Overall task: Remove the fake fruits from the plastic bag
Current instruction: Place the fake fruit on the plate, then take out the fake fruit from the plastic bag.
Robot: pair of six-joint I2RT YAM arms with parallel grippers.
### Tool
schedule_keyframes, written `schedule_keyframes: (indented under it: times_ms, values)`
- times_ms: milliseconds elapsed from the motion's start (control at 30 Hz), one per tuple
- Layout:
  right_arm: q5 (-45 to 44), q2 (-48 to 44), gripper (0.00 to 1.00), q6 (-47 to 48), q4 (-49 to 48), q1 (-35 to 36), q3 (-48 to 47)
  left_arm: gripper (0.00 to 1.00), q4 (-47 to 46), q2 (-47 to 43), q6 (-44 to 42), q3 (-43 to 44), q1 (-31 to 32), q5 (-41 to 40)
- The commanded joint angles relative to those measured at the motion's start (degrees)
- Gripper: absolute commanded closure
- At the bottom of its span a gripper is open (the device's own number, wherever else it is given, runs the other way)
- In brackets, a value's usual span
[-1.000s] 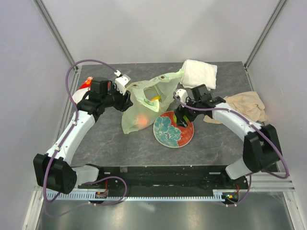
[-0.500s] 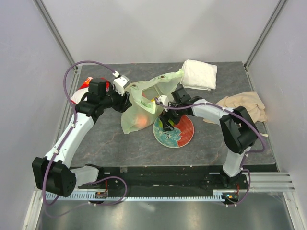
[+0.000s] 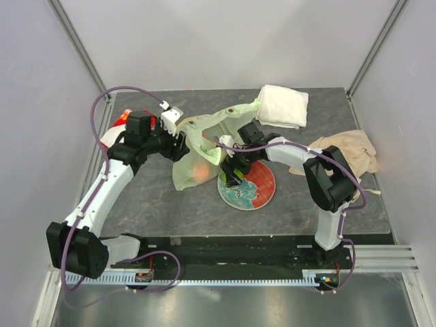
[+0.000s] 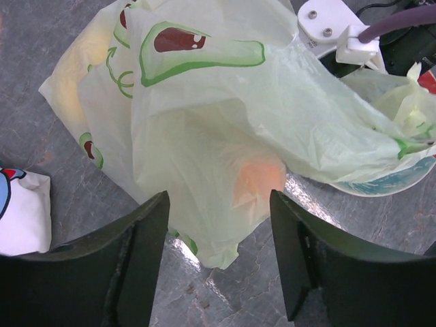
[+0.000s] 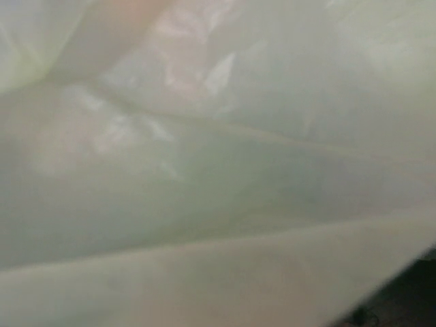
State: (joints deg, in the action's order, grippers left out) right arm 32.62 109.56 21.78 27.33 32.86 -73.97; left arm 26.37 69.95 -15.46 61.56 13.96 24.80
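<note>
Plastic bag (image 4: 204, 102): thin, slippery film, likely best pinched at hem; left end effector (image 4: 218, 204) gapes empty; right end effector (image 3: 231, 174) indiscernible.

Grey marbled table (image 3: 157, 204) between plain pale walls (image 3: 41, 102)

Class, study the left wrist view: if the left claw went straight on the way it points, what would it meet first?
The plastic bag, lying right between its open fingers; probably just where an orange fruit shows through.
</note>
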Motion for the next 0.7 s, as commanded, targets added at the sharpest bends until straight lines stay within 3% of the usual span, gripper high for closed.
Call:
schedule_keyframes:
  times_ms: [0, 133, 333, 500, 667]
  values:
    - [1.1, -4.6, 0.02, 1.6, 3.0, -0.3, -0.2, 0.29, -1.6, 0.4, 2.0, 2.3, -0.2, 1.4]
    - [1.4, -9.4, 0.02, 1.6, 7.4, -3.9, -2.2, 0.23, 0.6, -0.3, 2.1, 4.3, 0.0, 3.5]
    - [7.8, -15.0, 0.02, 9.5, 26.7, -15.3, -13.0, 0.23, 7.3, -1.7, 0.8, 13.8, 2.7, 8.3]
    - [8.4, -12.5, 0.02, 9.4, 26.6, -16.6, -20.0, 0.22, 8.4, 0.7, -2.4, 16.5, 5.8, 12.0]
    - [12.6, -6.6, 0.07, 0.9, 18.7, -16.5, -23.6, 0.20, 8.4, 5.4, -8.9, 19.5, 13.4, 12.0]
